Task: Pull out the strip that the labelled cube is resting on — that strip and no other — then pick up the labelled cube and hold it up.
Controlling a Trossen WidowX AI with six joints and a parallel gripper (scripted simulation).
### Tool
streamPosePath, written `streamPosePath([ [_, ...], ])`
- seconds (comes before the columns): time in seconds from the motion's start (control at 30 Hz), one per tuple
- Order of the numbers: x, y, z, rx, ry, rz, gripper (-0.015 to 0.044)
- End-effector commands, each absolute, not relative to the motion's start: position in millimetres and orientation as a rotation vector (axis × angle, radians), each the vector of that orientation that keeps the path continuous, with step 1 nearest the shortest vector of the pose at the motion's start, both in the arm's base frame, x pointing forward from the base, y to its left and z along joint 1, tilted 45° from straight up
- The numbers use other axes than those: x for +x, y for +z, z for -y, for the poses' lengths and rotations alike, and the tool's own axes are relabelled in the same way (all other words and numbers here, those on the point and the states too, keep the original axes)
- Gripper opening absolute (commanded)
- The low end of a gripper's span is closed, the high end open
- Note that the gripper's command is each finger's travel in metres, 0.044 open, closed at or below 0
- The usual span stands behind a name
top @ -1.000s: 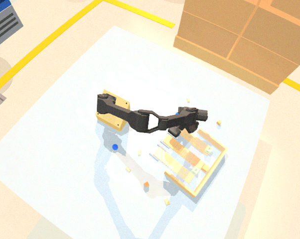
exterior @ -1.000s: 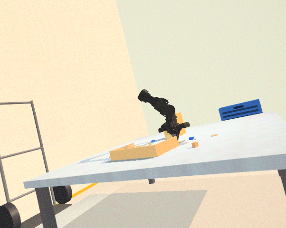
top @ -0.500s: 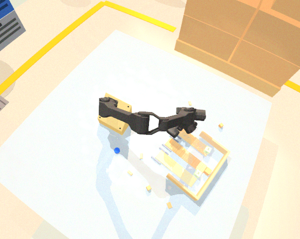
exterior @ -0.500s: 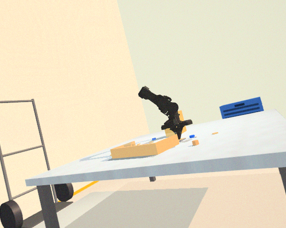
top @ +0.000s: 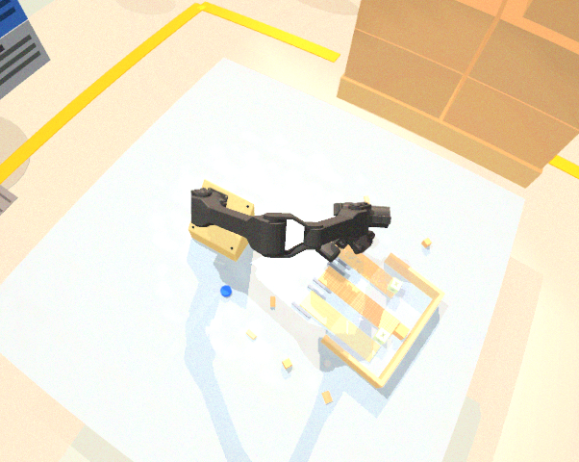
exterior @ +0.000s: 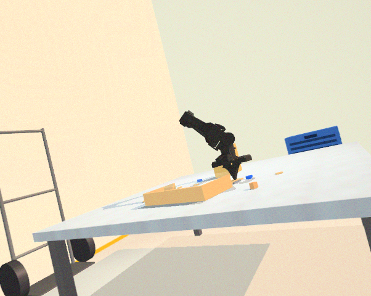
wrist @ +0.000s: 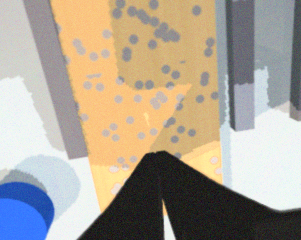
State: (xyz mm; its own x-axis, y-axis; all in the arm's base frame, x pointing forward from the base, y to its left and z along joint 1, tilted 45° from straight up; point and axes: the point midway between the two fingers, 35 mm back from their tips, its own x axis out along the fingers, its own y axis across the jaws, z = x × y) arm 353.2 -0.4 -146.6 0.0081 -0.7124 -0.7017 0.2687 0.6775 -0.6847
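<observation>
Seemingly pinching the near end of the dotted orange strip [wrist: 140,90], the closed gripper [wrist: 160,165] sits at the tray's [top: 414,322] open side, the strip's long axis running away toward the labelled cube [top: 393,285].

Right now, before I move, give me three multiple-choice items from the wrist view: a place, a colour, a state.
1. The blue disc lies: A left of the strip; B on it; C right of it.
2. The strip's colour: A plain grey; B orange with grey dots; C blue.
3. The gripper is: A wide open; B half open; C shut.
Answers: A, the disc sits off the strip's left edge; B, grey dots cover orange; C, the fingertips meet.
</observation>
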Motion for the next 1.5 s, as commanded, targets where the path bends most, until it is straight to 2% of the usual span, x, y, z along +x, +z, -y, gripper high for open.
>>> streamPosePath([
  [0.0,340.3,-152.1,1.6,-0.403,-0.802,-1.387,0.0000],
  [1.47,274.3,-164.1,-11.9,-0.403,-0.800,-1.390,0.0000],
])
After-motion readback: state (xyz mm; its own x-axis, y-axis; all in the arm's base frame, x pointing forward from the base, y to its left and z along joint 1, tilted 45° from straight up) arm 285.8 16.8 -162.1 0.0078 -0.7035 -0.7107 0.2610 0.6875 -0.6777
